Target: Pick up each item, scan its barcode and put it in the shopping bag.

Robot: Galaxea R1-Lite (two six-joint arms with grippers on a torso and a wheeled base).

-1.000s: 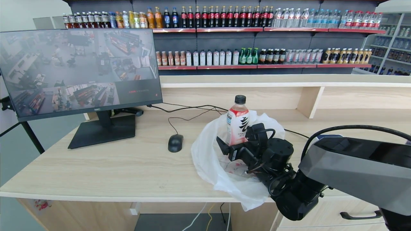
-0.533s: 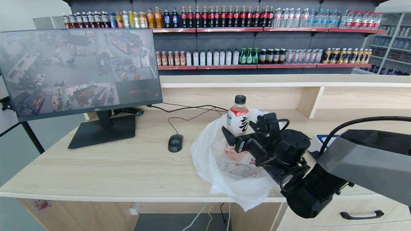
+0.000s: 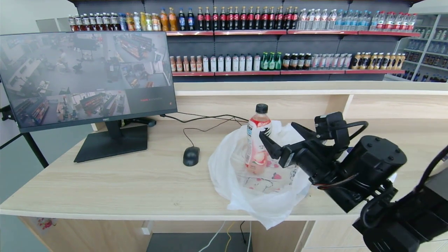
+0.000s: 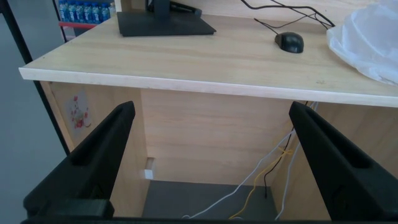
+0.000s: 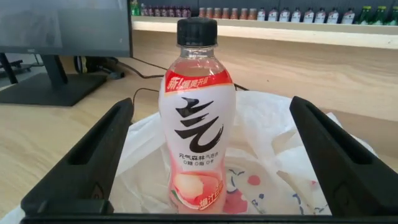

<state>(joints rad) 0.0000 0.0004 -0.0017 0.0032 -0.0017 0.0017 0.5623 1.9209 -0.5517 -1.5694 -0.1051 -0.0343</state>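
A pink drink bottle stands upright inside the white shopping bag on the pale wood counter. The right tool is spread wide just beside it, not touching. A mouse and monitor sit farther left, and shelves of drinks line the wall behind. From the left wrist, the left tool hangs released below the counter's edge, facing loose cables underneath.
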